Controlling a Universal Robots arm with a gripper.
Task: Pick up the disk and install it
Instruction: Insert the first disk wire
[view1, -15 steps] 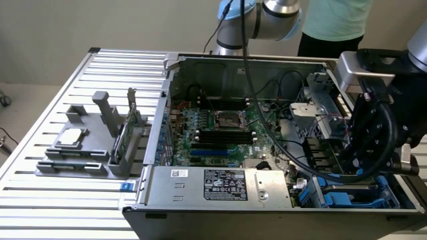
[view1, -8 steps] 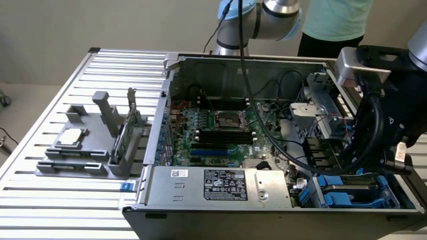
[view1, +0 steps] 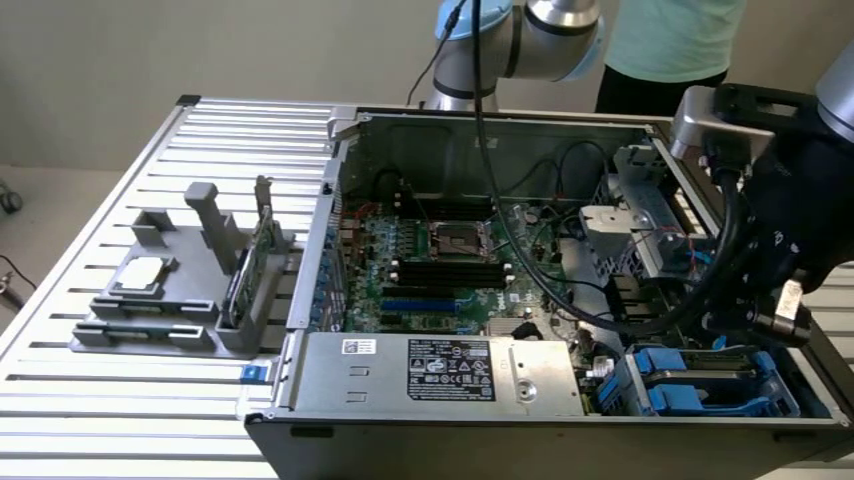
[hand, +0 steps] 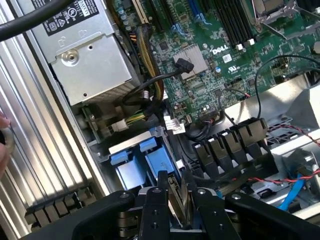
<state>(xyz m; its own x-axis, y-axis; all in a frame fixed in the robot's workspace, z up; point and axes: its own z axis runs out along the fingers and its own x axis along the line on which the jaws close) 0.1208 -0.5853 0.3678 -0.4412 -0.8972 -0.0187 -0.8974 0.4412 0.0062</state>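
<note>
My gripper (hand: 177, 199) hangs low inside the open computer case (view1: 350, 215), right above the blue drive bay (hand: 146, 162) in the case's front corner at the exterior view's right. Its two black fingers (hand: 160, 192) are closed on a thin silver-grey slab with a blue edge, the disk (hand: 176, 189), held on edge and mostly hidden by the fingers. In the exterior view the arm's dark wrist (view1: 787, 230) covers the gripper, and the blue bay (view1: 701, 378) shows just below it.
A silver power supply (view1: 441, 370) sits beside the bay, and the green motherboard (view1: 441, 260) lies behind it under loose black cables (view1: 534, 270). A grey holder (view1: 147, 310) with a chip and a green card (view1: 254, 270) stands outside. A person in a teal shirt (view1: 674, 40) stands behind.
</note>
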